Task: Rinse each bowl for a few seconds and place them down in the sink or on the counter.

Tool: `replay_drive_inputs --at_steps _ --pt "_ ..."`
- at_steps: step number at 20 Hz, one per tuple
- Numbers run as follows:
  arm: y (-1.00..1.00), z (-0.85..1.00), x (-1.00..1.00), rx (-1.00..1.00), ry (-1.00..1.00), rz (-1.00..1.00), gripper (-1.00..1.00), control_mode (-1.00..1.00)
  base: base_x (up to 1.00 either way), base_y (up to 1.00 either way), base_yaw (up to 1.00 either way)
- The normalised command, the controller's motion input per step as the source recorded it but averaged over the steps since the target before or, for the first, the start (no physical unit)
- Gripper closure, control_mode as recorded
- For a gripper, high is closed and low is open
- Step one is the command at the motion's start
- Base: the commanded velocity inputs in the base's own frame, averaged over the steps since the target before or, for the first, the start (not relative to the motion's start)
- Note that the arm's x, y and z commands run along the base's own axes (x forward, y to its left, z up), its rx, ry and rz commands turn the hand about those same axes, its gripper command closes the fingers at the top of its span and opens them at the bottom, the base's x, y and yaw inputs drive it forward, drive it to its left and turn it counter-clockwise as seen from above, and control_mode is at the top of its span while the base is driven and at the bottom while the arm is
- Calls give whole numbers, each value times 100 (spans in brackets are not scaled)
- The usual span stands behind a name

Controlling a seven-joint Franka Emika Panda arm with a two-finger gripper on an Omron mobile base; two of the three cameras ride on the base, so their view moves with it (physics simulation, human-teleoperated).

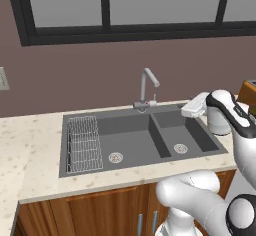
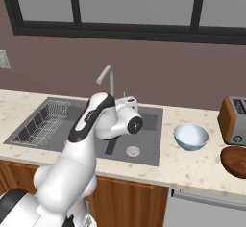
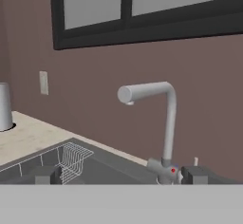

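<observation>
Mauve wall and a dark-framed window back this kitchen, with the beige speckled surface [image 2: 192,166] running beneath them over wooden cabinet fronts. Set into it is the dark double-basin sink [image 1: 131,130], a wire rack [image 1: 83,143] in its left basin and a curved silver tap [image 1: 147,87] at the rear between the basins. The white arm [image 2: 91,125] reaches over the sink's right basin, its hand level and aimed toward the tap. To the right of the sink one pale blue-grey bowl [image 2: 191,136] sits upright on the surface, near a toaster [image 2: 234,120] and a brown wooden dish [image 2: 235,161]. The fingers [image 3: 123,174] are spread wide and hold nothing, their dark tips flanking the tap's base in the hand view.

Judging by this, the step in hand is opening the water. To do it well, the hand should go on toward the tap's lever and move it to open the water, keeping clear of the toaster.
</observation>
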Motion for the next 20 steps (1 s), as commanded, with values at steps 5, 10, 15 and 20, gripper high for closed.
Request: replay_drive_inputs --at_steps 5,10,15,20 --pt "2 -4 31 1 0 0 -100 -100 0 0 0" --pt "0 -7 27 1 0 0 -100 -100 0 0 0" --pt "2 -17 25 1 -1 0 -100 -100 0 0 0" --pt "1 -16 27 1 -1 0 -100 -100 0 0 0"
